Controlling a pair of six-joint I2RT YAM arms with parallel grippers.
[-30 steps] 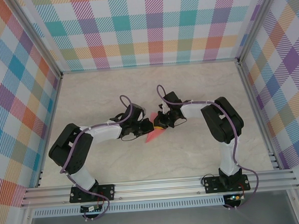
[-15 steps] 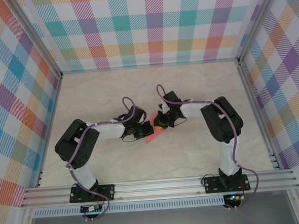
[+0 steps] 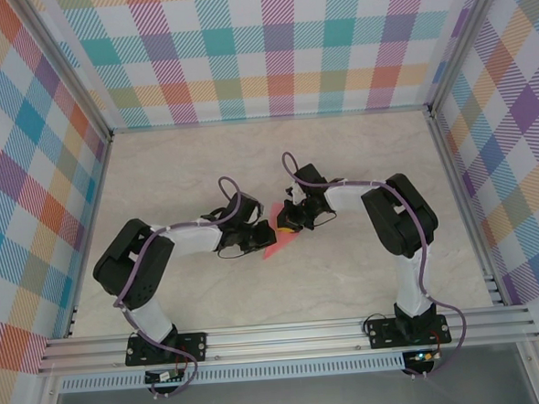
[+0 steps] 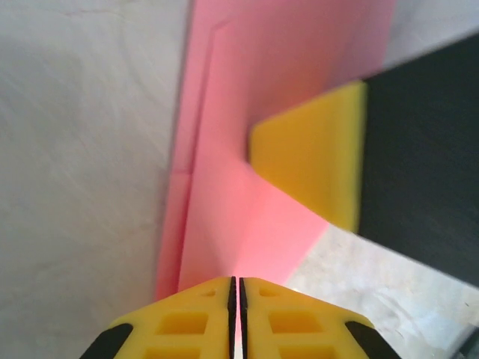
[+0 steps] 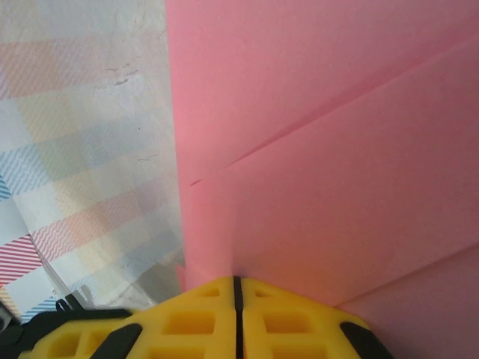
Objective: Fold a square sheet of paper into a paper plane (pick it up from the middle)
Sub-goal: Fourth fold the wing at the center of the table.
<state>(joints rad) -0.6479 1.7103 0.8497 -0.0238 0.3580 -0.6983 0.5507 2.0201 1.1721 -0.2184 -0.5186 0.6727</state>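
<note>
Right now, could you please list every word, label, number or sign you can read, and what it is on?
None can be read. The folded pink paper is plain, and anything on the arm bases is too small to tell.

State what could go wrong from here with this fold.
1. If the left gripper and right gripper both pinch the thin paper close together, pulling apart could tear it.
2. In the left wrist view the layer edges run slightly offset. Pressing now may set a crooked crease.
3. In the top view the two grippers sit almost touching, so a small move might make them collide.
</note>
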